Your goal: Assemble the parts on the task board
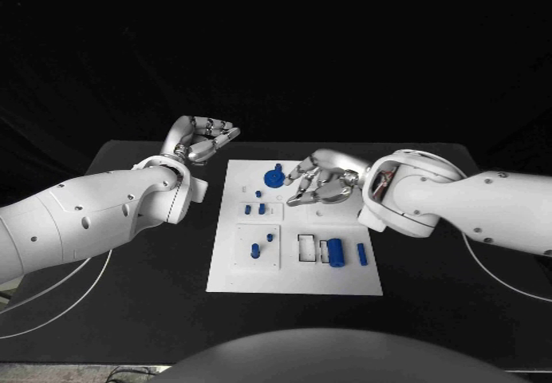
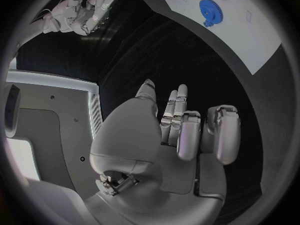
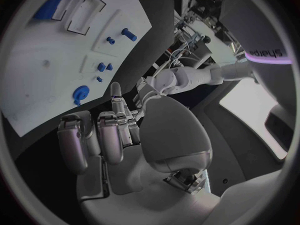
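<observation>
Fingers of the right hand (image 1: 319, 179) are curled inward with nothing seen held in them, hovering over the far part of the task board (image 1: 296, 275), just beside the blue gear (image 1: 275, 177). The left hand (image 1: 203, 140) is balled up too, empty, off the board's far left corner over the black table (image 1: 138, 303). Nearer on the board, small blue pegs (image 1: 254, 209) can be seen standing, and a blue cylinder (image 1: 336, 252) is lying beside a rectangular slot (image 1: 307, 247).
</observation>
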